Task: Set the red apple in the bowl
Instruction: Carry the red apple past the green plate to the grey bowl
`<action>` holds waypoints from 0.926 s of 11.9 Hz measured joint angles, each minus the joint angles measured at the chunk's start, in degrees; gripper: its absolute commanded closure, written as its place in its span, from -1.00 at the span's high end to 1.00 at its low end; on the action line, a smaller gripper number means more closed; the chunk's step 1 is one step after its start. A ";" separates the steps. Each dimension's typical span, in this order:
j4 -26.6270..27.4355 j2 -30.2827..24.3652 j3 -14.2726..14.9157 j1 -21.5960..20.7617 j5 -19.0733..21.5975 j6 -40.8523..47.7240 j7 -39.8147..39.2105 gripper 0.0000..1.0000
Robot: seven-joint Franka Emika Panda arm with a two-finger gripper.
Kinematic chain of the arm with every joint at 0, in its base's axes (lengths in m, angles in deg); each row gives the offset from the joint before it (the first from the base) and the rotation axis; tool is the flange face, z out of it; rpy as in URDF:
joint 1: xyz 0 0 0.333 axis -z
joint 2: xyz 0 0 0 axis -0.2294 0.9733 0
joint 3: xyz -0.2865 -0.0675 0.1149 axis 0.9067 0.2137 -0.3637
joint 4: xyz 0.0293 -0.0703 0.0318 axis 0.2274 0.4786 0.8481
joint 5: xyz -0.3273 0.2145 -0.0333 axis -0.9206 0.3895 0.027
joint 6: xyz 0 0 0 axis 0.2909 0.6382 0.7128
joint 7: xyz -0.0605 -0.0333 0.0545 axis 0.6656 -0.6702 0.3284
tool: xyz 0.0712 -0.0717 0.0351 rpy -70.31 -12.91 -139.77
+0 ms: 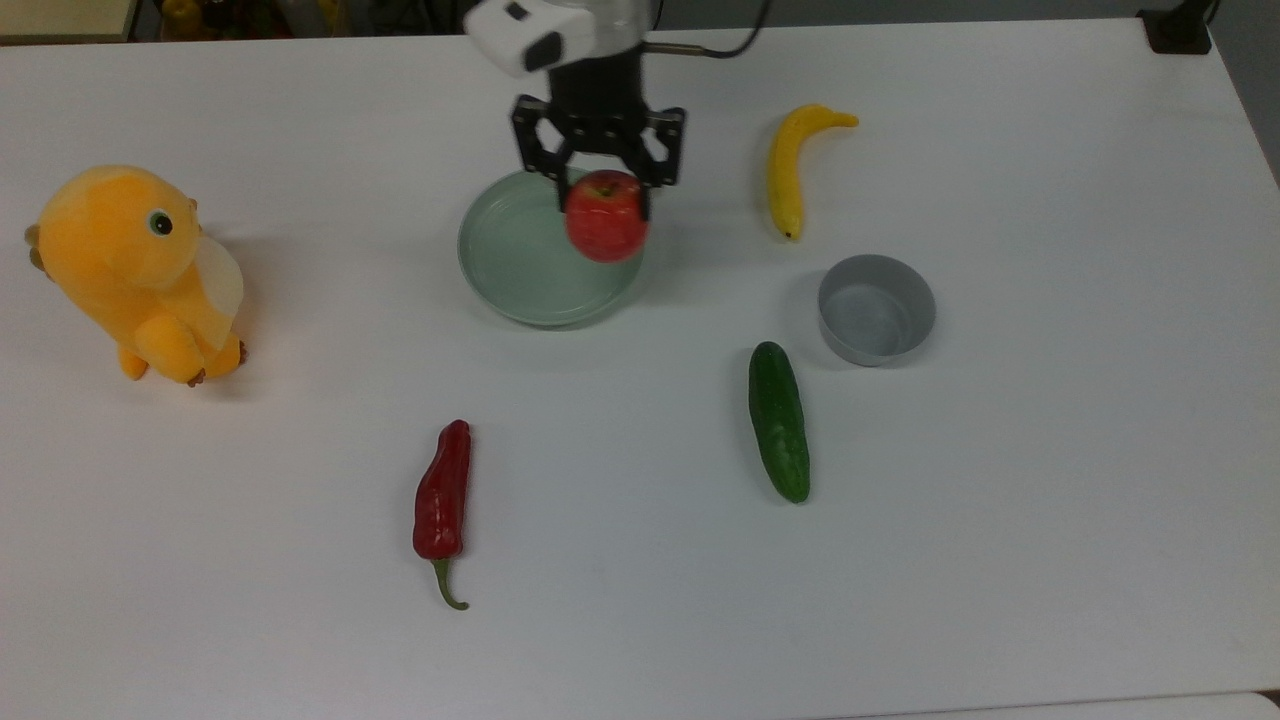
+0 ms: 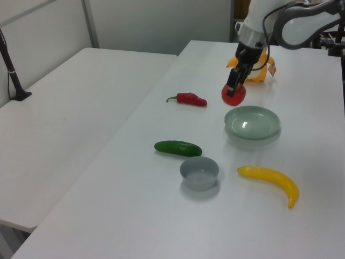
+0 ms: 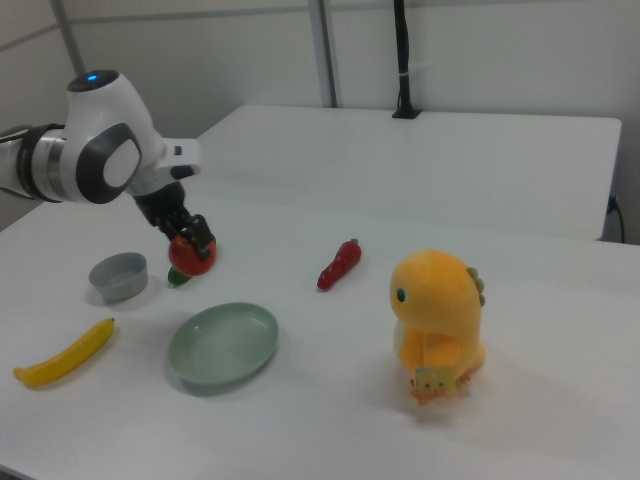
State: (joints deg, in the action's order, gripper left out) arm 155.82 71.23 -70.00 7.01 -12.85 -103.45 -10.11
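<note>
One apple (image 1: 605, 216), one bowl (image 1: 876, 309), one green dish (image 1: 520, 260), one banana (image 1: 790, 167), one cucumber (image 1: 779, 421), one chili (image 1: 442, 495), one plush toy (image 1: 135, 272), all sharing one table (image 1: 1000, 500).

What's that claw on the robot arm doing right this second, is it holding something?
Gripper: shut on the round, glossy red apple, held in the air above the shallow pale green dish.

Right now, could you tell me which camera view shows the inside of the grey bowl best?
The top view: it looks straight down into the grey bowl, showing its whole rim and bare floor. The left view shows the bowl at a slant, with part of the inside. The right view shows it at a slant too, with part of the inside and the outer wall.
</note>
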 measured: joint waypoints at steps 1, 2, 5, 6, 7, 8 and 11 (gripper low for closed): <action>-1.08 1.40 -2.58 -0.01 0.05 0.00 1.92 -0.20; -2.06 2.72 -4.99 0.02 0.07 0.00 3.69 -0.20; -6.61 7.78 -11.86 0.20 0.07 0.00 8.61 -0.20; -8.31 9.36 -13.72 0.38 0.06 0.00 9.95 -0.19; -9.93 10.91 -15.38 0.57 -0.15 0.00 10.98 -0.19; -11.22 12.36 -16.45 0.58 -0.84 0.00 11.46 -0.19; -13.08 16.47 -17.82 -0.31 -4.48 -0.15 12.42 -0.19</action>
State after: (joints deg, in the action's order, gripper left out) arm 142.74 87.70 -87.82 6.70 -17.33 -103.60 2.31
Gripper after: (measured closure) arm 0.278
